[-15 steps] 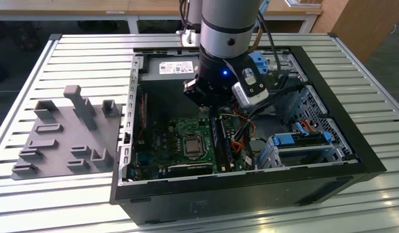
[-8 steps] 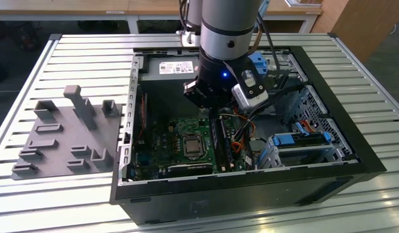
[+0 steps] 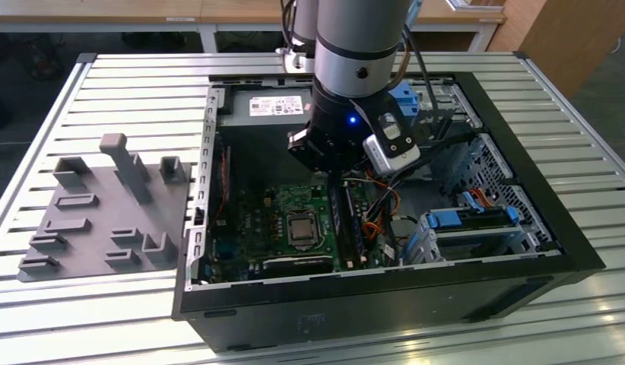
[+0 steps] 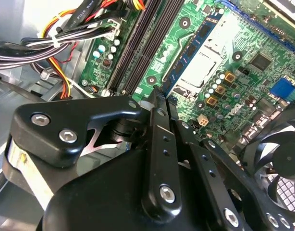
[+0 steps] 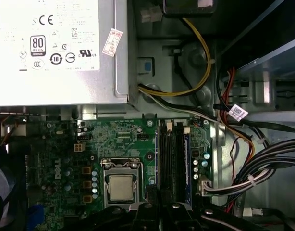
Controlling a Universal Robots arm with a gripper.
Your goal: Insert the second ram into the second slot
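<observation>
Looks mid-insertion: hand (image 4: 157,97) closed on the ram (image 4: 190,54), poised lengthwise above the slots (image 5: 169,163), not yet seated; likely calls for lining up with the second of them, then a straight, even press.

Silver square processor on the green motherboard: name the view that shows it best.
First wrist view: the silver square processor faces the camera squarely, fully visible. The second wrist view shows the processor obliquely, glare-washed; the exterior view shows it far off.
</observation>
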